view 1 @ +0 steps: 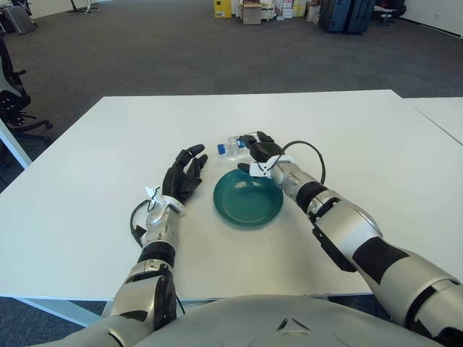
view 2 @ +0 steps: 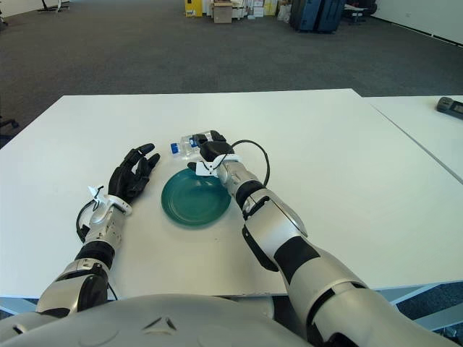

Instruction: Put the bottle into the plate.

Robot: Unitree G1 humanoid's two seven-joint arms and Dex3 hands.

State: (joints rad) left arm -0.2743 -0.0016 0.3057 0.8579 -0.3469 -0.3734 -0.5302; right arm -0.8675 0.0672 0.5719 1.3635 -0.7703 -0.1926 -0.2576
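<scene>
A small clear plastic bottle (view 1: pixel 233 144) with a blue cap lies on its side on the white table (view 1: pixel 94 166), just behind the teal plate (view 1: pixel 248 197). My right hand (view 1: pixel 259 150) is at the bottle, black fingers at its right end; it also shows in the right eye view (view 2: pixel 210 150). The bottle (view 2: pixel 185 144) is outside the plate, near its far rim. The plate (view 2: pixel 195 197) holds nothing. My left hand (view 1: pixel 184 173) shows to the left of the plate, fingers spread and holding nothing.
A black cable (view 1: pixel 309 155) loops from my right wrist over the table. A second white table (view 1: pixel 441 116) adjoins at the right, with a dark device (view 2: pixel 450 106) on it. Office chairs (view 1: pixel 11 94) stand at far left, boxes and luggage (view 1: pixel 347 14) at the back.
</scene>
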